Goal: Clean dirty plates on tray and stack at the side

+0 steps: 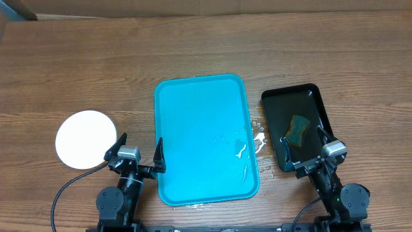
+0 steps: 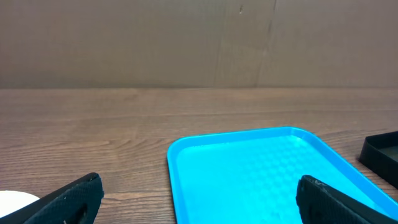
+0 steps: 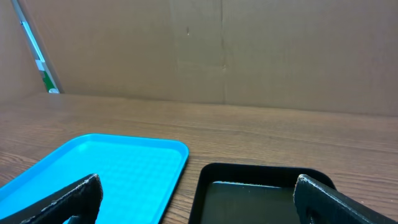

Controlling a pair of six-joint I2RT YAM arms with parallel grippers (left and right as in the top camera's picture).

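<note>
The turquoise tray point(image 1: 193, 103) lies in the middle of the tabletop, its long side running from the near edge toward the far edge. It carries no plates. Glints of water point(image 1: 241, 151) sit on its right near part, and more drops point(image 1: 259, 137) lie on the wood between it and the black tray point(image 1: 273, 103).

The plates point(image 1: 85, 140) are off the tray, toward the table's left edge and well apart from it. From above only one plain white disc shows, so how many are stacked there cannot be told, and no smears can be made out. In the left wrist view just a white sliver point(image 2: 15, 202) of it shows at the bottom left corner.

The black tray sits just right of the turquoise one, not touching it. It holds a wet-looking sponge point(image 1: 297, 126), yellow and dark green, whose details are hard to read. Both wrist views cut the trays off at the frame's lower edge.

The left gripper point(image 1: 140, 145) is spread wide and holds nothing, near the table's near edge between the plates and the turquoise tray. One finger point(image 1: 159, 156) overlaps the tray's left rim. The right gripper point(image 1: 302, 138) is also spread and holds nothing, over the near end of the black tray. Its fingers do not touch the tray.
</note>
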